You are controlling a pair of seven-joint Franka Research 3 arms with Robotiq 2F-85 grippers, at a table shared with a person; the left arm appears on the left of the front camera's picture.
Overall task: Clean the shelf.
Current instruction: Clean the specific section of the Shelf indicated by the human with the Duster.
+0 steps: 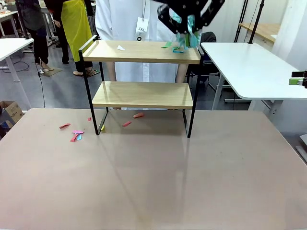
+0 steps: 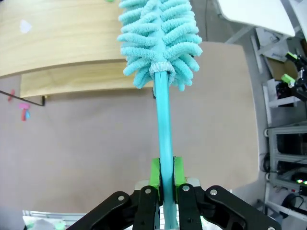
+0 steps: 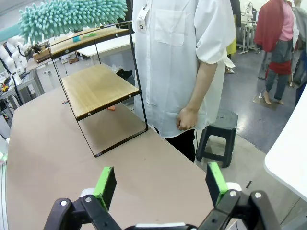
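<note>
The shelf [image 1: 144, 96] stands at the table's far side with two wood boards in a black frame. Small paper scraps [image 1: 120, 47] lie on its top board [image 1: 139, 52], white at the left, green and blue at the right. My left gripper [image 1: 189, 14] hangs over the top board's right end, shut on the handle of a teal fluffy duster [image 1: 184, 34]. In the left wrist view the green pads [image 2: 154, 172] clamp the handle, and the duster head [image 2: 160, 38] hovers over the top board [image 2: 62, 38]. My right gripper [image 3: 160, 184] is open and holds nothing, off to the right of the table [image 1: 298, 80].
Pink, red, blue and yellow scraps [image 1: 76, 133] lie on the table [image 1: 153, 182] around the shelf's feet. A person in a white shirt [image 3: 177, 62] stands behind the shelf, hands down. A black stool [image 3: 216, 139] is beside them. A white table [image 1: 249, 67] sits at the far right.
</note>
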